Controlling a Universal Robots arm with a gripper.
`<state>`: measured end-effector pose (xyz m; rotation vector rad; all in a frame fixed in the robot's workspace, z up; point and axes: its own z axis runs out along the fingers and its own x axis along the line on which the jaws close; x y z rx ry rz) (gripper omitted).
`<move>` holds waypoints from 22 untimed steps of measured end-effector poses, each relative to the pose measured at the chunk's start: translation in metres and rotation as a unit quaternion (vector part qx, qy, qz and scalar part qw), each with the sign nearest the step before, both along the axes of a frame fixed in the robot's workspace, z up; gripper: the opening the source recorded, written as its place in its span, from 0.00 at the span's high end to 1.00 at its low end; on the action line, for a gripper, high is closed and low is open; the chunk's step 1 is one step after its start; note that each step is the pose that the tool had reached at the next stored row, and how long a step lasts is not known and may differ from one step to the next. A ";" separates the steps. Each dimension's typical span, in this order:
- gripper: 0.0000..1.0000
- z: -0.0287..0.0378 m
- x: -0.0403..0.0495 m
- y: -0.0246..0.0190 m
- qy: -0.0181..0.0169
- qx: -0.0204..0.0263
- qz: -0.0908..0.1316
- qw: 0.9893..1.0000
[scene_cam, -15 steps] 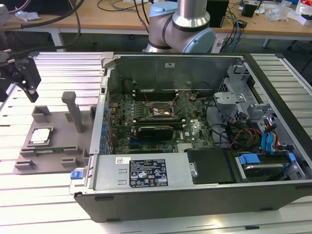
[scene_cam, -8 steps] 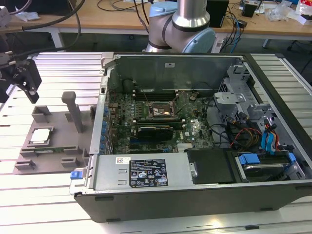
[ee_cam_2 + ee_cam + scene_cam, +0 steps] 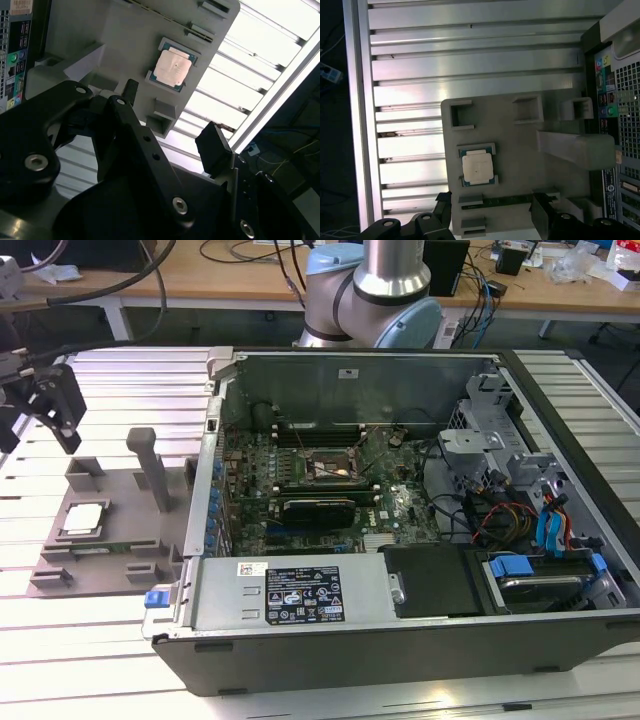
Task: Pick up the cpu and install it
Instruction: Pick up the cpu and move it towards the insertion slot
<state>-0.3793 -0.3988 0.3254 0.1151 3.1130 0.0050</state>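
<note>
A black two-fingered tool [image 3: 40, 425] on a grey and pale blue robot arm [image 3: 385, 280] hangs over a ribbed silver metal surface [image 3: 130, 380], close to the surface's edge on the exterior view's left. In both wrist views its fingers stand wide apart with nothing between them [image 3: 171, 112] [image 3: 492, 212]; it is not touching anything.

The cpu [image 3: 82, 518], a small flat square chip with a shiny silver-grey metal top, lies flat in a shallow seat on a grey plastic tray with raised blocks [image 3: 120, 510]. It sits toward the tray edge farthest from the big open black computer case [image 3: 300, 640] that fills the middle of the surface. The cpu [image 3: 172, 67] [image 3: 477, 167] is below the tool and well apart from it.

Inside the case, a green motherboard [image 3: 400, 505] lies exposed, with a square processor socket [image 3: 330, 468] near its middle; whether the socket is open I cannot tell.

The cpu looks light, thin and rigid. Its polished top is probably slippery, and the underside is likely delicate, so a gentle pinch across two opposite edges seems the safest hold. Small tray lips hug two of its sides; the other two sides look freer for fingers.
</note>
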 end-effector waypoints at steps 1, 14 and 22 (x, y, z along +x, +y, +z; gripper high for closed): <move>0.26 -0.0003 0.0000 0.0000 0.000 0.000 0.000 1.000; 0.26 -0.0051 0.0000 0.0000 0.000 0.000 0.000 1.000; 0.26 -0.0081 0.0000 0.0000 0.000 0.000 0.000 1.000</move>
